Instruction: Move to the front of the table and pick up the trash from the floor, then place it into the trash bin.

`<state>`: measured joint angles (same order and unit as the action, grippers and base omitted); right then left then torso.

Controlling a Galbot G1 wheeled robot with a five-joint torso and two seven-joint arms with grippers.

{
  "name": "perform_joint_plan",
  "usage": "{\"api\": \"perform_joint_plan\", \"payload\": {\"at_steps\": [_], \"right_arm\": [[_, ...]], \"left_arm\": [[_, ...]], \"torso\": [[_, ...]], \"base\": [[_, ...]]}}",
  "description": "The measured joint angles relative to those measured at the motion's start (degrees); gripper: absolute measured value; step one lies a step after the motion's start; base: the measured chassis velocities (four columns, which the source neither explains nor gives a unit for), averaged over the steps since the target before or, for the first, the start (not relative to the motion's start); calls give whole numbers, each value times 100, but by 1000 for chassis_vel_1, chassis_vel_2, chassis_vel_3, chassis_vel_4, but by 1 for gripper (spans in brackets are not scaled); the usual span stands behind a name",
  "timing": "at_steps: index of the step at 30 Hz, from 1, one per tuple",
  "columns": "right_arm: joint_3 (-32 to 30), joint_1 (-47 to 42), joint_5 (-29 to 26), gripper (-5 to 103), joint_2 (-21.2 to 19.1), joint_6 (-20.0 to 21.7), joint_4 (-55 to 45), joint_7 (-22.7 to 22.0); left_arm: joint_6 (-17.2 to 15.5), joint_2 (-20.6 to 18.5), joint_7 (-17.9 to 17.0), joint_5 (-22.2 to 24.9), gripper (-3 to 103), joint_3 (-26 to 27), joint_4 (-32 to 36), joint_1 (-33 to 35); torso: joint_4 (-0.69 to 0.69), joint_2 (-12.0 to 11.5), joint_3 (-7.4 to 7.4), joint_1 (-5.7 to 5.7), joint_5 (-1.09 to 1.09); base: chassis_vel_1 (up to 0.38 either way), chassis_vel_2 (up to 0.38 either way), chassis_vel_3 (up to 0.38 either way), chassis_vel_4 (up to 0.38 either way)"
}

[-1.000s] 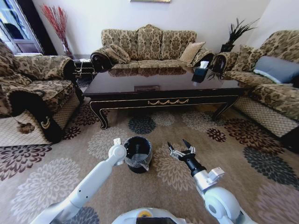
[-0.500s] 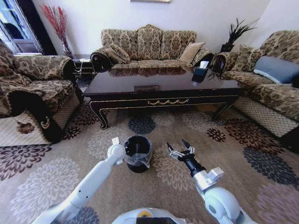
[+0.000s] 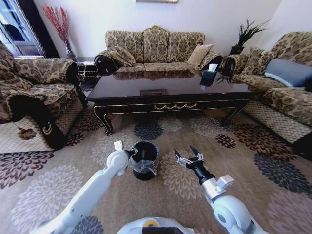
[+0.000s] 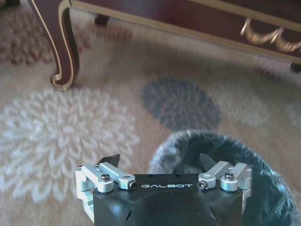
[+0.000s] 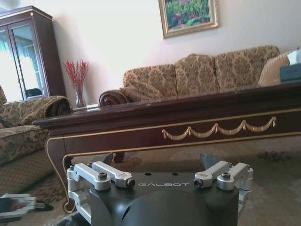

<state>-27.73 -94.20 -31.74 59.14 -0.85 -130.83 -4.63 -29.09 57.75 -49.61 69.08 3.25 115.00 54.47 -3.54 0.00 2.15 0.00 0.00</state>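
The black trash bin point(image 3: 144, 161) with a clear liner stands on the patterned floor point(image 3: 273, 195) in front of the dark table point(image 3: 165, 92). My left gripper point(image 3: 131, 152) hovers at the bin's left rim. In the left wrist view this gripper point(image 4: 159, 162) is open with nothing between its fingers, and the bin point(image 4: 225, 155) lies just beyond and to one side of it. To the right of the bin, my right gripper point(image 3: 189, 157) is held low over the carpet, open and empty. From its wrist view, the right gripper point(image 5: 157, 160) faces the table's ornamented side point(image 5: 216, 128). The trash is out of view.
Patterned sofas stand on the left point(image 3: 34, 92), behind the table point(image 3: 156, 48) and on the right point(image 3: 287, 83). A dark tissue box point(image 3: 208, 77) sits on the tabletop. A curved table leg point(image 4: 63, 47) is near the left gripper. Open carpet stretches to both sides.
My left arm has moved up, and its gripper is now open at the bin's rim. The right arm and the bin have stayed put.
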Motion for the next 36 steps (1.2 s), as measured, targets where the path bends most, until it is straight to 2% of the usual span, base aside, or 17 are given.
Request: {"api": "perform_joint_plan", "payload": {"at_steps": [1, 2, 5, 6, 8, 10, 12, 13, 15, 17, 20, 22, 23, 27, 33, 36], "right_arm": [[-5, 10, 66, 100, 24, -19, 0, -3], [-18, 12, 218, 100, 79, -42, 0, -39], [-64, -4, 585, 100, 197, -147, 80, -202], [-64, -4, 585, 100, 197, -147, 80, -202], [-132, -3, 885, 100, 241, -269, 216, -293], [-188, 6, 1096, 100, 263, -369, 344, -344], [-196, 15, 1141, 100, 266, -392, 379, -363], [-209, 31, 1236, 100, 271, -432, 454, -422], [-220, 34, 1314, 100, 287, -481, 547, -470], [-230, 30, 1359, 100, 299, -507, 591, -481], [-249, 33, 1547, 100, 327, -684, 824, -481], [-250, 38, 1573, 100, 330, -724, 876, -475], [-250, 55, 1613, 100, 339, -799, 981, -424], [-296, 98, 1733, 100, 479, -926, 1190, -323], [-294, 154, 1763, 100, 559, -980, 1273, -270], [-286, 199, 1760, 100, 542, -987, 1309, -268]], "left_arm": [[96, -61, 194, -204, 97, 148, 104, 191], [326, -173, 515, -539, 99, 374, 225, 476], [854, -417, 1357, -1503, 100, 1045, 439, 1230], [854, -417, 1357, -1503, 100, 1045, 439, 1230], [1210, -551, 1847, -2063, 100, 1430, 587, 1731], [1620, -581, 2179, -2609, 100, 1700, 663, 2088], [1731, -583, 2253, -2751, 100, 1758, 669, 2175], [1996, -579, 2442, -3130, 100, 1940, 684, 2449], [2268, -527, 2650, -3497, 100, 2183, 740, 2809], [2398, -475, 2739, -3646, 100, 2299, 777, 2992], [2978, -209, 3025, -4167, 100, 2671, 865, 3602], [3080, -156, 3066, -4244, 100, 2730, 884, 3716], [3282, -10, 3159, -4408, 100, 2862, 940, 3996], [3600, 360, 3237, -4952, 100, 2969, 1003, 4485], [3816, 754, 3243, -5355, 100, 2984, 1019, 4857], [3839, 798, 3235, -5361, 100, 3041, 1040, 4928]], "torso": [[2, 0, 0, 0, -1], [2, 0, 0, 0, -1], [2, 0, 0, 0, -2], [2, 0, 0, 0, -2], [3, 0, 0, 0, 0], [1, 0, 0, 0, 0], [1, 0, 0, 0, 0], [0, 0, 0, 0, -1], [1, 0, 0, 0, 0], [2, 0, 0, 0, 0], [1, 0, 0, 0, 0], [1, 0, 0, 0, 1], [2, 0, 0, 0, 1], [1, 0, 0, 0, 1], [2, 0, 0, 0, 0], [2, 1, 0, 0, 0]], "base": [[0, 0, 0, 0], [0, 0, 0, 0], [0, 0, 0, 0], [0, 0, 0, 0], [0, 0, 0, 0], [0, 0, 0, 0], [0, 0, 0, 0], [0, 0, 0, 0], [0, 0, 0, 0], [0, 0, 0, 0], [0, 0, 0, 0], [0, 0, 0, 0], [0, 0, 0, 0], [0, 0, 0, 0], [0, 0, 0, 0], [0, 0, 0, 0]]}}
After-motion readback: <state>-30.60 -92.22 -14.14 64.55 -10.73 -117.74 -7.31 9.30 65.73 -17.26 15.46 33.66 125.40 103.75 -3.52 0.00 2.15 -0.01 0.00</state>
